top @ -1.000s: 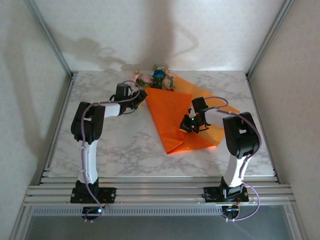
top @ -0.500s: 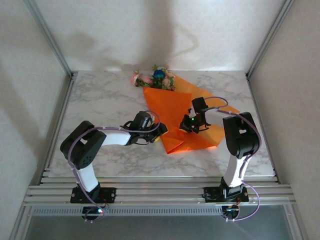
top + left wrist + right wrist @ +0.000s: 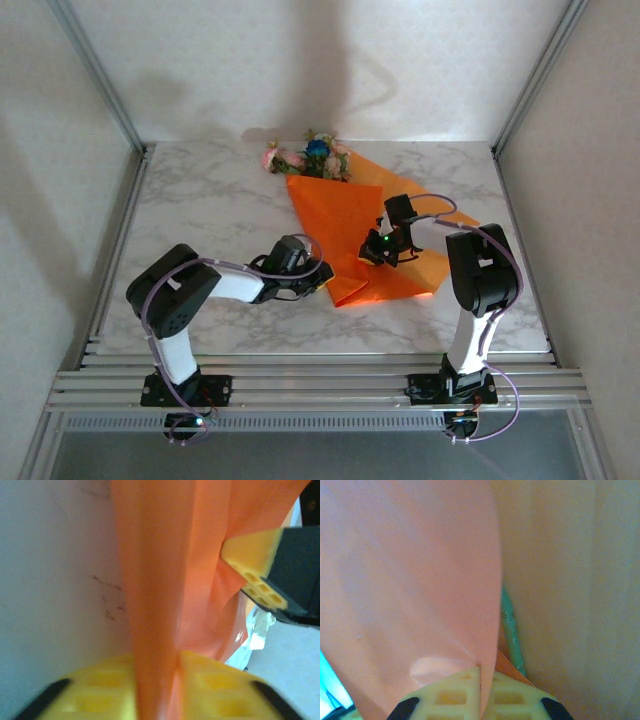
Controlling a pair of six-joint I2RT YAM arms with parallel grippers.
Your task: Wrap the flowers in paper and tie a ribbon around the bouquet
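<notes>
Paper (image 3: 345, 215) lies on the marble desk (image 3: 200, 210), centre-right, folded over itself w/ one flap on top. Its near corner points toward the arm bases. Flowers (image 3: 312, 158) sit at the paper's far end, close to the far edge of the desk, approx. mid-width. Pink and blue blooms and green leaves poke out past the orange edge.

Left pincer (image 3: 320, 281) is at the near corner of the paper, w/ its arm stretched low across the desk from the left. In the left wrist view the pincer (image 3: 157, 685) has its yellow pads (image 3: 215, 685) pressed against a raised ridge of the orange sheet (image 3: 150, 580) (no gap shows on either side), so it's clamped on the paper. Grey marbled desk shows left of the ridge.

Right pincer (image 3: 385, 250) is down on the right half of the sheet, well apart from the blooms. In the right wrist view the pincer (image 3: 481, 692) has its tips together w/ a thin fold of paper (image 3: 420, 580) caught between them, i.e. clamped on the paper too. A green stem (image 3: 512, 635) runs just beside that fold, on its right, against more orange paper. Whether the stem touches the pads, can't tell.
</notes>
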